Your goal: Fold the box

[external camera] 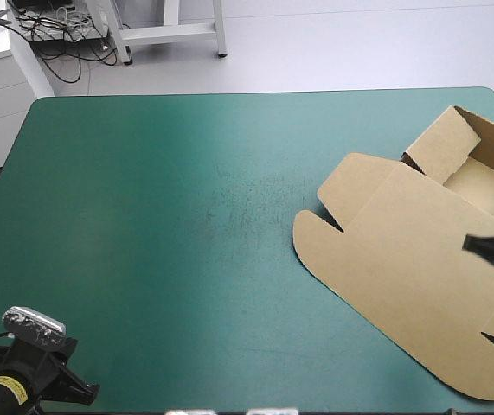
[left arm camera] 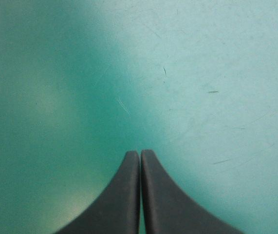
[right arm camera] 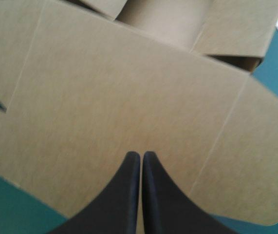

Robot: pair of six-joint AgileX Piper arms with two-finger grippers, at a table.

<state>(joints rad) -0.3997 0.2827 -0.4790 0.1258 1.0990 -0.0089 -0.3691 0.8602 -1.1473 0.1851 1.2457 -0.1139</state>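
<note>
Two grippers, both with fingers (left arm camera: 124, 195) pressed together and holding nothing, stand at opposite sides of the table (external camera: 186, 216). The left gripper (left arm camera: 140, 152) hangs over bare teal-green cover (left arm camera: 202, 73) at the near left corner, well apart from the brown box (external camera: 420, 285). It is probably parked there to leave the work to the other arm. The box lies at the right side of the table, half formed. Its tray (external camera: 484, 181) sits at the far right with walls raised and tucked, while the lid (external camera: 402, 259) lies flat on the cover, stretching toward the near left, its rounded side flaps (external camera: 316, 235) spread flat too. The right gripper (right arm camera: 141, 153) comes in from the right edge and is poised over the lid, its closed tip aimed down at the broad panel, with the tray just beyond it toward the far edge. Fingers joined into one point suit pushing or pressing along a crease rather than pinching, so I judge it is set to press or nudge the lid panel. The tip does not touch the board but hovers well above it.
</note>
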